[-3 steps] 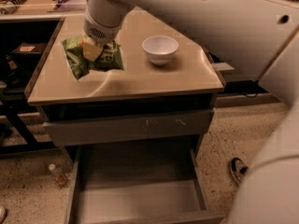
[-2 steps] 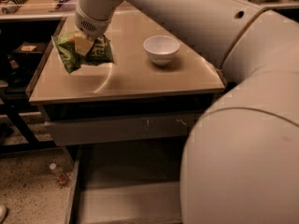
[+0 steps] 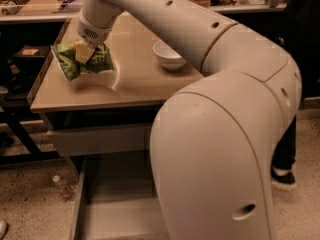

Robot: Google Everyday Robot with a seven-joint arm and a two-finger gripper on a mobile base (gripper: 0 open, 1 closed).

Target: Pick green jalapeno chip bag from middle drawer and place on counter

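The green jalapeno chip bag (image 3: pixel 70 61) hangs crumpled over the left part of the glossy beige counter (image 3: pixel 135 81), just above its surface. My gripper (image 3: pixel 86 52) reaches down from the big beige arm and is shut on the green jalapeno chip bag; one yellowish finger (image 3: pixel 83 52) shows against the foil. The middle drawer (image 3: pixel 115 209) stands pulled open below the counter; its plain grey floor shows at the lower left, and my arm hides its right part.
A white round bowl (image 3: pixel 169 54) stands on the counter to the right of the bag. A grey closed drawer front (image 3: pixel 100 139) sits under the counter top. A long bench (image 3: pixel 35 6) with clutter runs behind. A person's shoe (image 3: pixel 284 178) is at right.
The arm has swung across the view and now covers the right half. The bag in the gripper has shifted slightly left over the counter.
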